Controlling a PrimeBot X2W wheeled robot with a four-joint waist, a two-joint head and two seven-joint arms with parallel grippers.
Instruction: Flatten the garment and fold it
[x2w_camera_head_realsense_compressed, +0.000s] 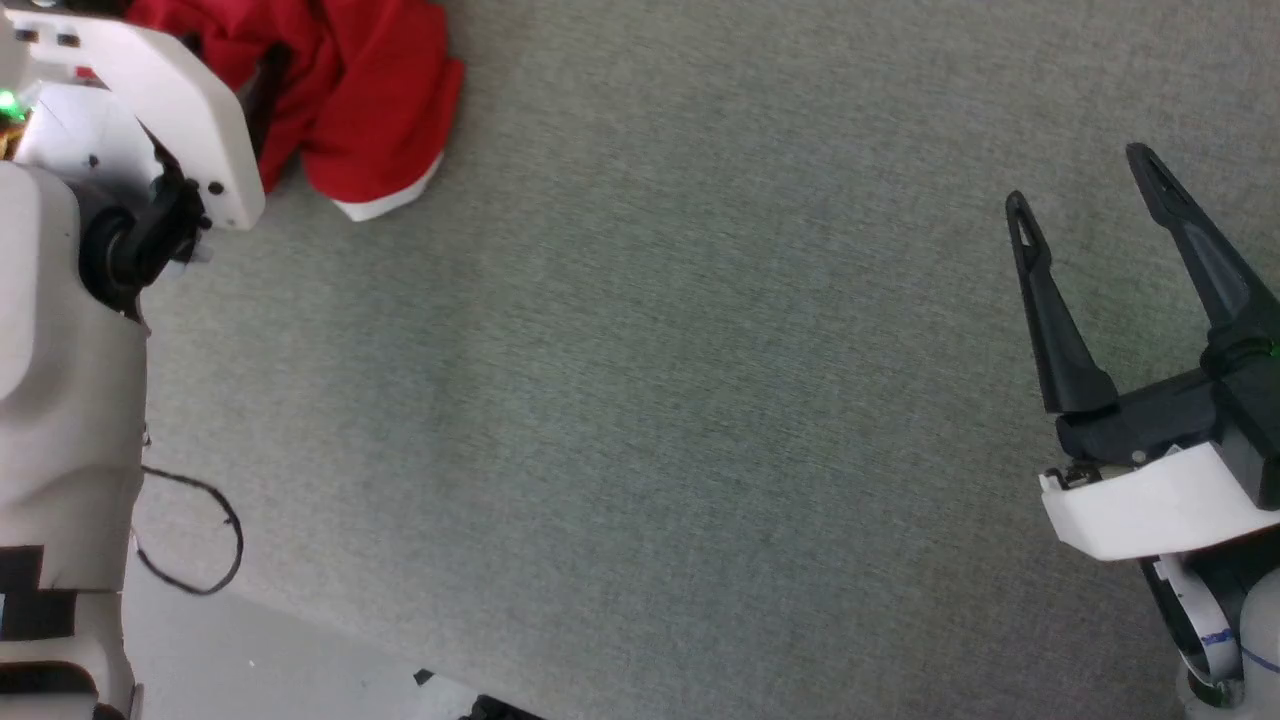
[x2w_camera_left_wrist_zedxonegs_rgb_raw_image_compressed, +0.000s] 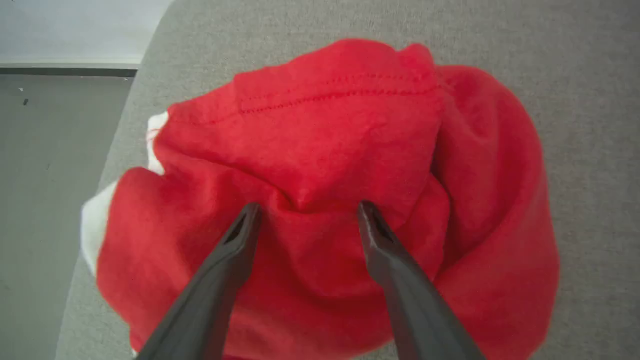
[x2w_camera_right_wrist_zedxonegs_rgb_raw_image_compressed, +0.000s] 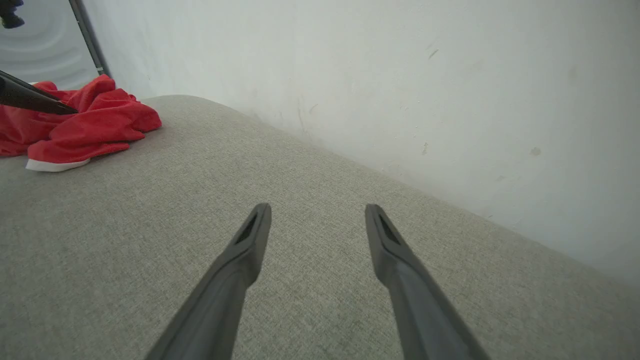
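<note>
Left wrist view: my left pincer (x2w_camera_left_wrist_zedxonegs_rgb_raw_image_compressed: 306, 210) stands spread wide over the garment (x2w_camera_left_wrist_zedxonegs_rgb_raw_image_compressed: 320, 150), gripping nothing. A raised fold of the red cloth sits between its two tips, and I cannot tell whether they touch the fabric. The garment lies crumpled in a heap near a rounded corner of the grey fabric-covered tabletop (x2w_camera_left_wrist_zedxonegs_rgb_raw_image_compressed: 575, 75), with white trim showing at its edge.

In the head view the heap lies at the far left, partly behind my pale left forearm (x2w_camera_head_realsense_compressed: 170, 100). My right pincer (x2w_camera_head_realsense_compressed: 1080, 180) is at the right, well apart from the garment. Its fingers are parted and empty above bare tabletop, pointing toward a pale wall (x2w_camera_right_wrist_zedxonegs_rgb_raw_image_compressed: 400, 75) in the right wrist view.
</note>
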